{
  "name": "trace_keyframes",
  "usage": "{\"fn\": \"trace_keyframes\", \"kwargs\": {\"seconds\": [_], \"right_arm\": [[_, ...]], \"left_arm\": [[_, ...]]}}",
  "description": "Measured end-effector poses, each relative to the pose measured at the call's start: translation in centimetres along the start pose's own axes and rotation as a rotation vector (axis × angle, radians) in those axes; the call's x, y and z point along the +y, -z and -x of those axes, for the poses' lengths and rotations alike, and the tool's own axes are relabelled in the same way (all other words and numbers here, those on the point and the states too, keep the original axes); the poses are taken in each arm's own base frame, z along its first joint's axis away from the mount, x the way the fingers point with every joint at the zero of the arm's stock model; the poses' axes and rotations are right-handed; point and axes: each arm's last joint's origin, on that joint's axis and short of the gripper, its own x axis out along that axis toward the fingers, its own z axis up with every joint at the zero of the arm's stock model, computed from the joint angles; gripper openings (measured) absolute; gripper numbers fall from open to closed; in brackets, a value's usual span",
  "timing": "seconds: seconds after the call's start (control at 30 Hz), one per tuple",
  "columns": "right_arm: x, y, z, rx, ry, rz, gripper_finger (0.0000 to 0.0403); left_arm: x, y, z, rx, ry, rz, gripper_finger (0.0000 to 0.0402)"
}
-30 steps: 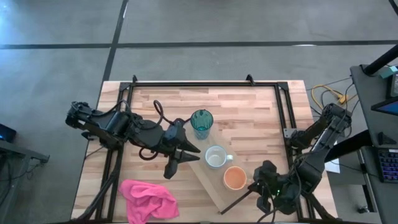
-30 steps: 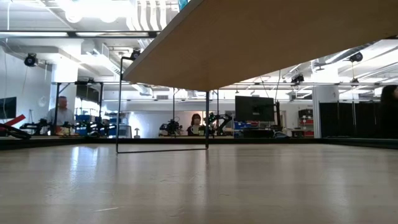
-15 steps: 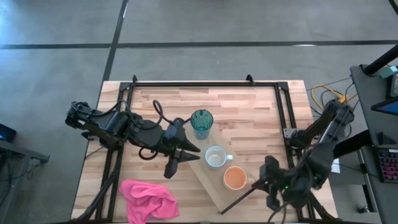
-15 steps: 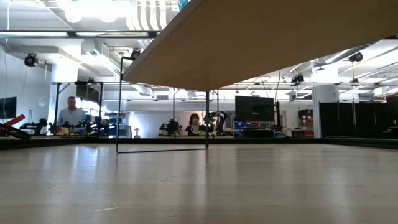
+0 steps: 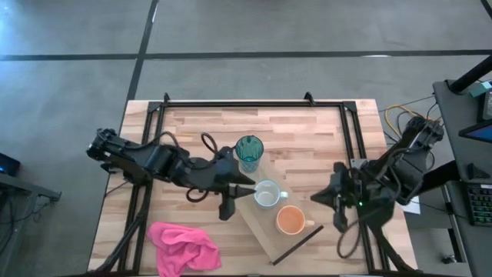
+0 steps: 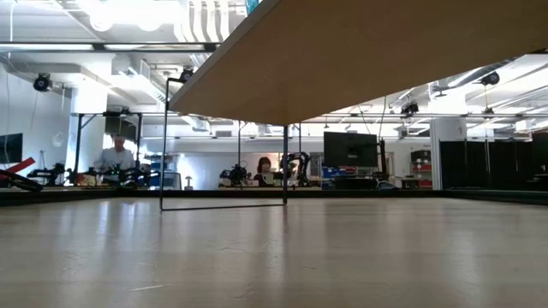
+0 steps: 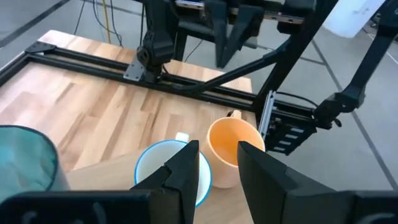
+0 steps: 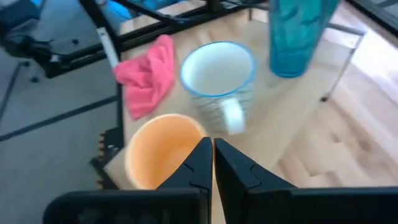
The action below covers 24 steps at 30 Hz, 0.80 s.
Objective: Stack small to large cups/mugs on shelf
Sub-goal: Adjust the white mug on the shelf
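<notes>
The left hand (image 5: 240,192), fingers apart, has advanced to the white mug (image 5: 267,194) on the shelf (image 5: 257,227); the right hand (image 5: 327,195), fingers together, has lifted away from the orange mug (image 5: 290,221).

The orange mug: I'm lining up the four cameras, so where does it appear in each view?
High view: orange mug at the shelf's near end, lower middle.
Low view: not in it.
Left wrist view: centre, right of the whitish mug.
Right wrist view: lower left.
Shared landmark: the whitish mug beside it.
</notes>
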Motion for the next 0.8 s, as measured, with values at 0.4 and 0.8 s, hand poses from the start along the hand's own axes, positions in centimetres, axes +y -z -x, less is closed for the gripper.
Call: {"fn": "trace_keyframes", "kwargs": {"seconds": [0.4, 0.8], "right_arm": [[-1.2, -1.2, -2.5, 0.095, 0.023, 0.005, 0.0008], [-0.4, -0.8, -5.5, 0.168, 0.034, 0.021, 0.0008]], "left_arm": [[-0.5, 0.6, -2.5, -0.005, -0.013, 0.002, 0.0096], [-0.8, 1.9, -4.9, 0.046, -0.038, -0.007, 0.0096]]}}
